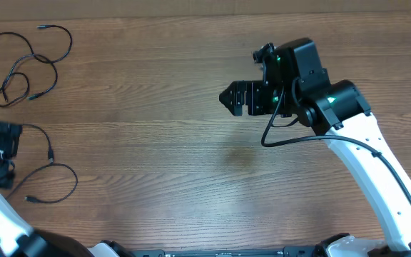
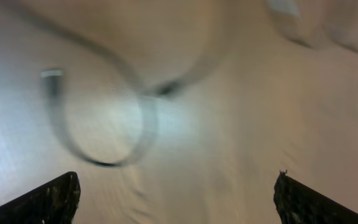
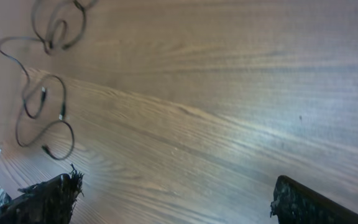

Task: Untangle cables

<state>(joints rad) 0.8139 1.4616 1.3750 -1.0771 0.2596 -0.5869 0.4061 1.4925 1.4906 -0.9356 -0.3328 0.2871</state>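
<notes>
black cables (image 1: 48, 61) are seen spread in loose loops at the far left corner of the wooden counter (image 1: 155, 178). a second cord (image 1: 63, 168) is laid in open curves along the left edge, nearer the front. the two lie apart, so little tangling is judged to be left. the left gripper (image 2: 178, 190) is held at the left edge, just beside that second cord. its jaws are spread wide with nothing between them, probably because the cord has just been let go, though its wrist view is badly blurred. the right gripper (image 1: 230, 98) is held over bare wood near the middle, well apart from every cord. its jaws are likewise wide and empty, and it is judged to be parked out of the way.
</notes>
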